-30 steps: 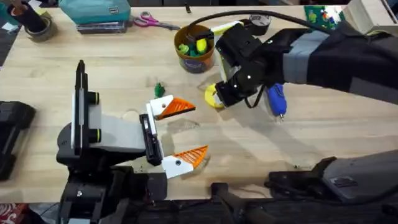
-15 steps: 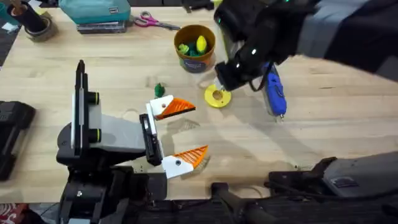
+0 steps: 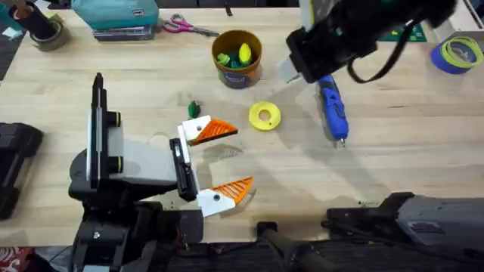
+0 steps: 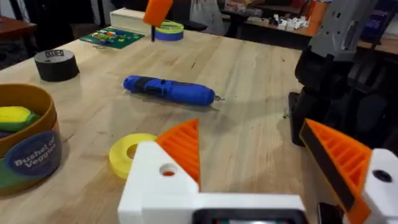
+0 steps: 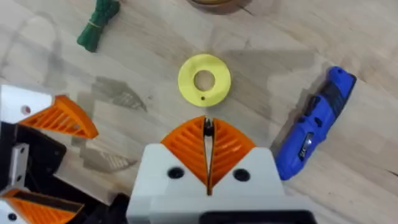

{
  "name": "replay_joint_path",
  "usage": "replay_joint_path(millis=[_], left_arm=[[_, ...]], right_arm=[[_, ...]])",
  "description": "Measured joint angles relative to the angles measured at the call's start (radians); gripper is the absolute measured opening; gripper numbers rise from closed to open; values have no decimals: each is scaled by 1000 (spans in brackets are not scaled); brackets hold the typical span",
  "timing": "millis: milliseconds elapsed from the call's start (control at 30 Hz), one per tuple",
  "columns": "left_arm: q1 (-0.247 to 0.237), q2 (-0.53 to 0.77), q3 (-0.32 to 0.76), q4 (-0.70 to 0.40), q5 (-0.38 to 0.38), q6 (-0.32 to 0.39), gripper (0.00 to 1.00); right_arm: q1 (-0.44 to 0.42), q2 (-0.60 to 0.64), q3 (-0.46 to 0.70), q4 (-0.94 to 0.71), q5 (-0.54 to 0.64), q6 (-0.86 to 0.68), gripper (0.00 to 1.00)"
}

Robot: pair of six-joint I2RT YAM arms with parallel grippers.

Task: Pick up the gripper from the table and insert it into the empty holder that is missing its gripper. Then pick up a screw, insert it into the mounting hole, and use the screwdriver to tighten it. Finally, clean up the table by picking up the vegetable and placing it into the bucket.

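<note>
My right gripper [image 5: 208, 135] hangs high above the yellow disc [image 5: 204, 79], its orange fingers shut on a small dark screw [image 5: 208, 126]. In the overhead view the right arm [image 3: 340, 34] looms dark over the table's back. The blue screwdriver [image 3: 331, 106] lies right of the disc [image 3: 264, 116]. My left gripper [image 3: 223, 160] rests open near the front, each orange finger on a white block with a hole [image 4: 166, 169]. The green vegetable [image 3: 194, 108] lies just behind its far finger. The bucket [image 3: 237, 72] stands at the back. The once loose gripper is already in its holder.
Yellow and light green toy foods sit inside the bucket. Scissors [image 3: 185, 26], a teal box [image 3: 113, 11] and a tape roll [image 3: 45, 32] line the back left. A blue and yellow tape roll [image 3: 457, 53] lies at the back right.
The right arm has risen from beside the yellow disc and swung toward the back right, uncovering the disc and the blue tape roll. The left arm has not moved.
</note>
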Motion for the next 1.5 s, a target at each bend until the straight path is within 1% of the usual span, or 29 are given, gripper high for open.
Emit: replay_joint_path(millis=[200,400,600,1000,1100,1367,1500], left_arm=[[0,0,0,0,0,0,985],[0,0,0,0,0,0,985],[0,0,0,0,0,0,985],[0,0,0,0,0,0,985],[0,0,0,0,0,0,985],[0,0,0,0,0,0,985],[0,0,0,0,0,0,985]], right_arm=[[0,0,91,-91,1,-11,6],[0,0,150,-113,1,-23,6],[0,0,170,-131,1,-27,6],[4,0,170,-131,1,-31,6],[31,0,170,-125,1,-51,6],[161,0,170,-87,1,-157,6],[201,3,172,-74,1,-193,6]])
